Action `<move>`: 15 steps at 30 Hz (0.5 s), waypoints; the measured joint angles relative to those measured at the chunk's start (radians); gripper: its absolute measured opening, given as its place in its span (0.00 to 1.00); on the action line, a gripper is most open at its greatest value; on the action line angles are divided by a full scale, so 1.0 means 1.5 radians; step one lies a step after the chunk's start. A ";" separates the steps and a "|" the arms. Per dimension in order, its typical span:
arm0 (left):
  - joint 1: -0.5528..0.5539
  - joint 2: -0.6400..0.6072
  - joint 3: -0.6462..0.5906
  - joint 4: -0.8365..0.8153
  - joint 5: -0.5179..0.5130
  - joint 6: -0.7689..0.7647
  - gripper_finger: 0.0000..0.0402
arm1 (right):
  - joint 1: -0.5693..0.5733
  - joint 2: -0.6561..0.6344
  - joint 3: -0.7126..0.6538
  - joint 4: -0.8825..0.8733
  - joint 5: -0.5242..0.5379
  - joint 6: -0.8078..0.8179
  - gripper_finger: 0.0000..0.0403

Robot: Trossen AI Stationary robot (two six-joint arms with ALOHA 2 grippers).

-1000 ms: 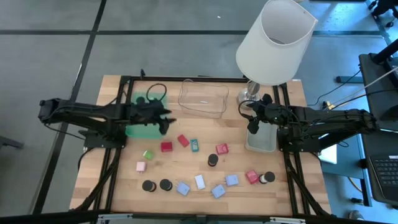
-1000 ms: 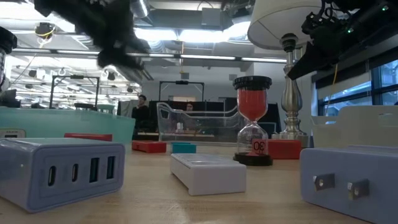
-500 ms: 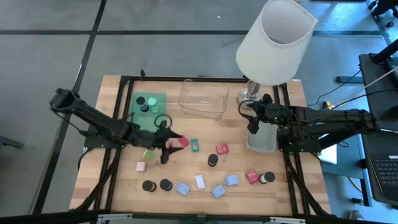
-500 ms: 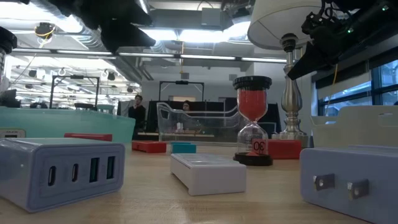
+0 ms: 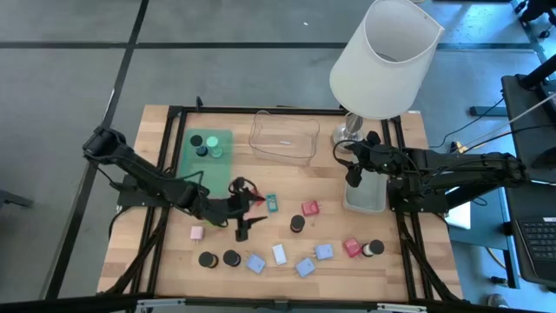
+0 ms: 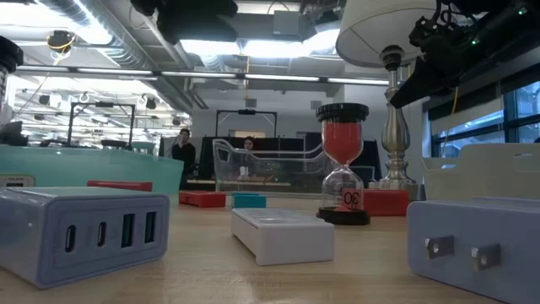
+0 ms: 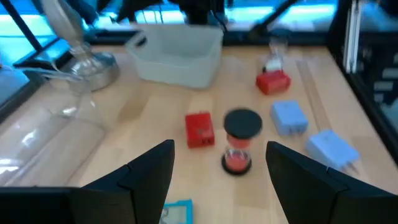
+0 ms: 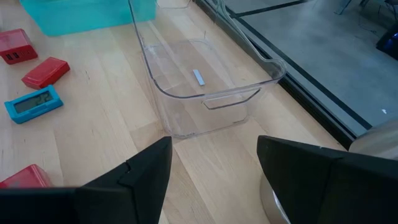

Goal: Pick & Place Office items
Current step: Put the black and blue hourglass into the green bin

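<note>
**Over the scattered office items, left gripper spread and empty**

On the wooden table, red, light-blue, pink and teal office items and black discs lie scattered across the middle and the near edge. A green tray, a clear tray, a grey tray and a white lamp line the far side; an office hall lies beyond. The left gripper hovers mid-table, fingers wide apart, gripping nothing. The right gripper hangs above the grey tray, likewise spread and empty.
</note>
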 joint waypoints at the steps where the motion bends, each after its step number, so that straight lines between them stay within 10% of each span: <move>1: -0.003 0.015 0.018 -0.022 0.008 -0.006 0.63 | 0.000 0.000 0.000 0.000 0.000 0.000 0.60; 15: -0.115 0.125 0.248 -0.363 0.115 -0.179 0.81 | 0.000 0.000 0.000 0.000 0.000 0.000 0.60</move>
